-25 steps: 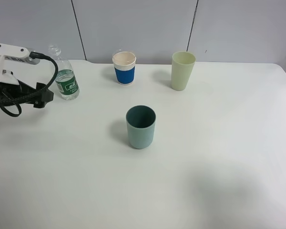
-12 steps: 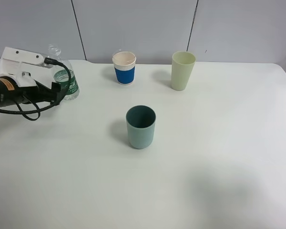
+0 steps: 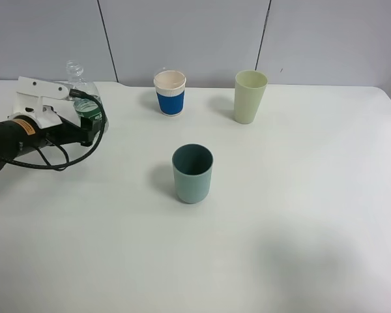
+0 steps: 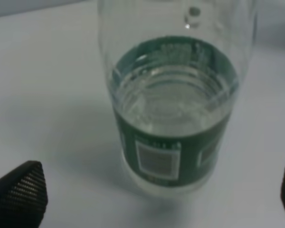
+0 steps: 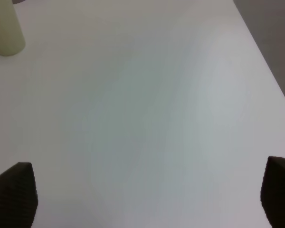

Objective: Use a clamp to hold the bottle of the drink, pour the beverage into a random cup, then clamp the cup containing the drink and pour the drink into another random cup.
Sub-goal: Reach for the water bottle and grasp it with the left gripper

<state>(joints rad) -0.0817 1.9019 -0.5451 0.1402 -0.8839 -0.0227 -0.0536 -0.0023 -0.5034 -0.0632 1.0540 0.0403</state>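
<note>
- Bottle [image 3: 90, 108] is stood upright on the table [image 3: 300, 228], well to the left of the teal cup [image 3: 192, 173] and farther back.
- Clear water [image 4: 171, 107] is seen inside it, level with the green label.
- The left claw [image 4: 154, 197] is held with its jaws wide apart and nothing gripped. The bottle is found just ahead of the fingertips, centred on the gap, untouched.
- The right claw [image 5: 145, 197] is likewise spread wide over bare table, empty.
- A blue-sleeved cup [image 3: 170, 92] and a pale green cup [image 3: 249, 96] are placed behind the teal cup.
</note>
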